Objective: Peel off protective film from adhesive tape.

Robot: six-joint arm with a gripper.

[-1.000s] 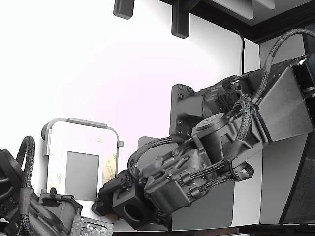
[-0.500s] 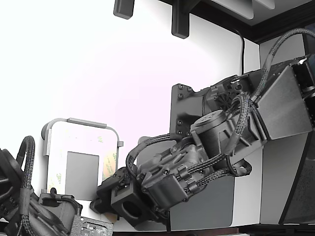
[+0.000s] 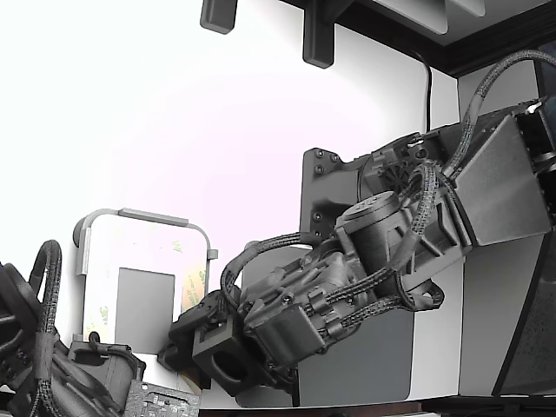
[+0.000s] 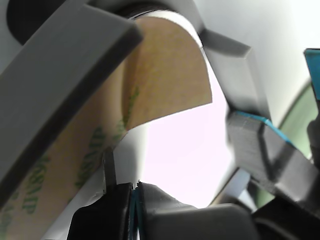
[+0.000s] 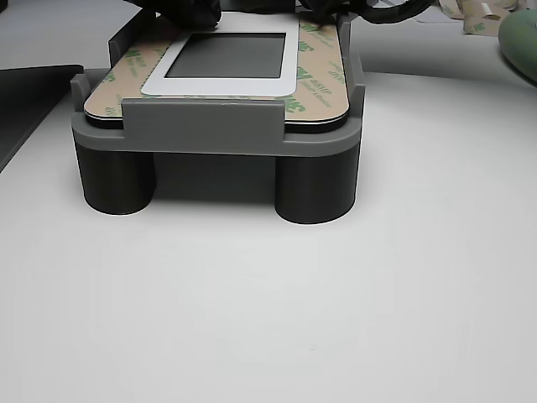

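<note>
Arm (image 3: 382, 252): we record matte black and dark grey housings, blocky and faceted, with one round cylindrical motor cap lighter grey on top. Braided black cable looms (image 3: 347, 300) run in bundles along the links, one arcing off toward 2 o'clock in the exterior view. Small black screws dot a flat dark mounting plate (image 3: 326, 195) at 12 o'clock of the wrist. Gripper (image 3: 187, 343): black, angular, with a square block showing a round bore. In the wrist view we see dark fingers (image 4: 150, 210) with a thin blue seam.
</note>
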